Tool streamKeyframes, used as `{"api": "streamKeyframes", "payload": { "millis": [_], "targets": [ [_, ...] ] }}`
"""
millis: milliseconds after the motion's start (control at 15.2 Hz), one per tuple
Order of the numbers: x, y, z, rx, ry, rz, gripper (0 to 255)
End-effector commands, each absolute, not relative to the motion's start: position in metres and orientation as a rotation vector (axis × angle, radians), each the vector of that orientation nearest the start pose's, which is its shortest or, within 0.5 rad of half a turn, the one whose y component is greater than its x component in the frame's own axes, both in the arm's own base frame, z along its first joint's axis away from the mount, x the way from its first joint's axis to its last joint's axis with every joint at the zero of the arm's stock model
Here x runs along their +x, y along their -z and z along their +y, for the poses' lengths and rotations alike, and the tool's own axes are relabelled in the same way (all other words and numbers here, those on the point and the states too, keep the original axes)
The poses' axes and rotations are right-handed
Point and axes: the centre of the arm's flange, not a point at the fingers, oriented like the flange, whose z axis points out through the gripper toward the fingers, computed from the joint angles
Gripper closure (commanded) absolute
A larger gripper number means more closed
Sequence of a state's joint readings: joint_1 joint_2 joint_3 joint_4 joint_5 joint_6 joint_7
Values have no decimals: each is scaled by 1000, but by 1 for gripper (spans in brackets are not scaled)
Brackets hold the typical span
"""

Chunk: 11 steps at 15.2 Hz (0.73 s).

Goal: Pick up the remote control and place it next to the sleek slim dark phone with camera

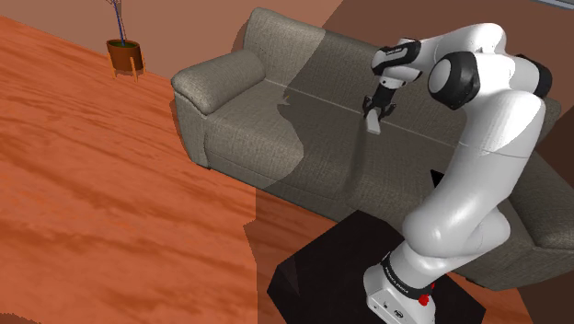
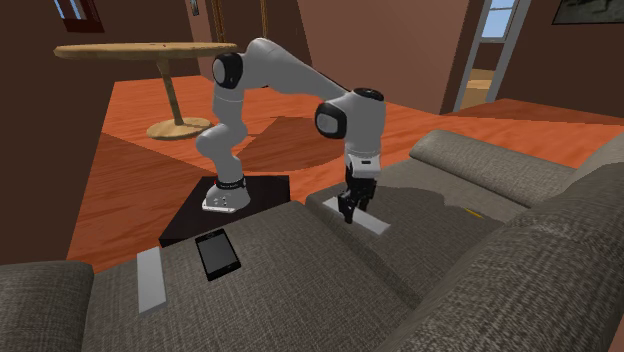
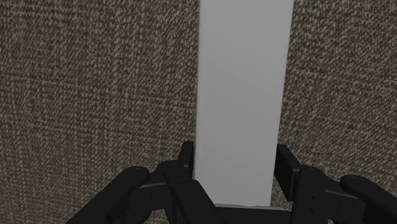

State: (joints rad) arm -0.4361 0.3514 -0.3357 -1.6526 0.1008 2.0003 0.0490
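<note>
Phone lies dark on the sofa while, well apart to its right in the second exterior view, the gripper clamps both fingers on the grey remote held above the next cushion, grasp apparently made, with a carry over beside the phone next.

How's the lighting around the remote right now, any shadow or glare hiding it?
Shoulder view: a broad shadow covers the sofa from mid-seat toward the view's right, with the gripper inside it; the armrest end is lit. Second exterior view: the remote control reads clearly, with a soft shadow on the seat beside it. Wrist view: flat grey, no glare.
</note>
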Motion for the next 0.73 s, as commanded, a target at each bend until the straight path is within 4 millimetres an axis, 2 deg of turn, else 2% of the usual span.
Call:
{"api": "streamKeyframes", "payload": {
  "millis": [0,660],
  "targets": [
    [469,-423,-454,-2892,13,1293,255],
    [369,-424,-541,-2892,13,1293,255]
  ]
}}
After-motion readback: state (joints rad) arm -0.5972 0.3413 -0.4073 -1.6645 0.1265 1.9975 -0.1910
